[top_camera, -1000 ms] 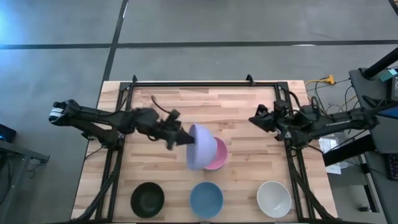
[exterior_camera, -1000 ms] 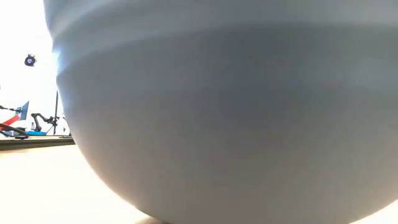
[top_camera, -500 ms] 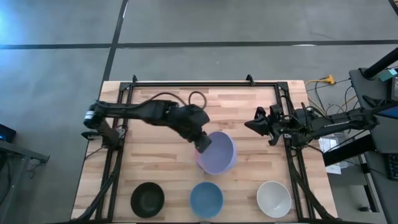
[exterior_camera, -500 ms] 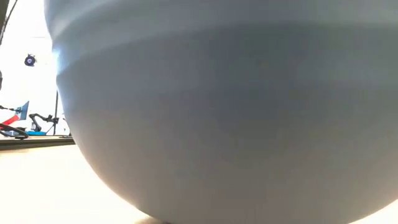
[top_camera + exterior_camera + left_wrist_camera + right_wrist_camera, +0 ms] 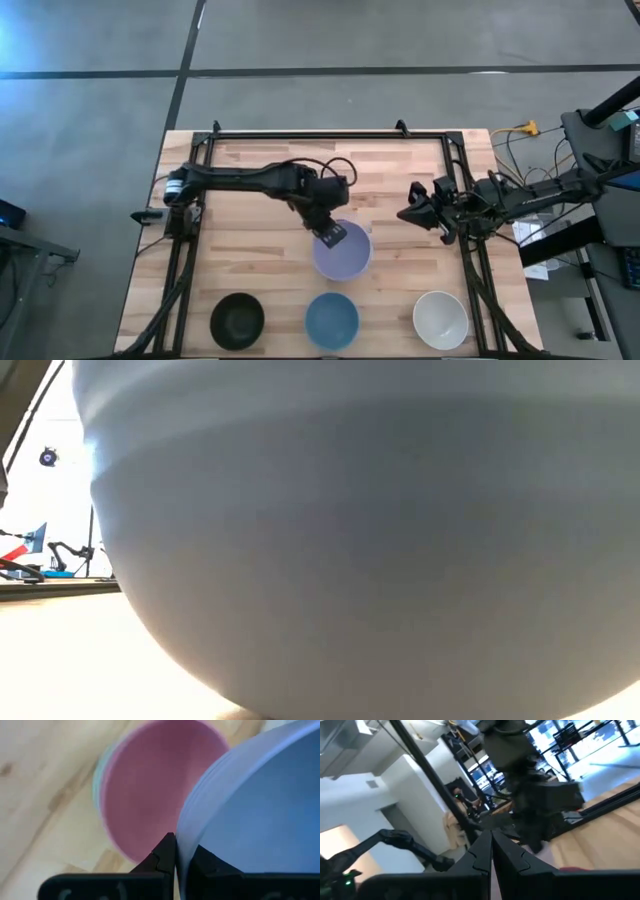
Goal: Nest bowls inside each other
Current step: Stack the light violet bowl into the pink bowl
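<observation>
While the left gripper pinches the lavender bowl's rim at table centre, we see three bowls lined along the near edge.

From above, the black bowl sits at 7 o'clock, the blue bowl at 6, the white bowl at 5; the right gripper hovers at 3 o'clock. At table height, the blue bowl fills our view. In the left wrist view, its fingers clamp the lavender rim above the pink bowl. In the right wrist view, its fingers meet, closed.
</observation>
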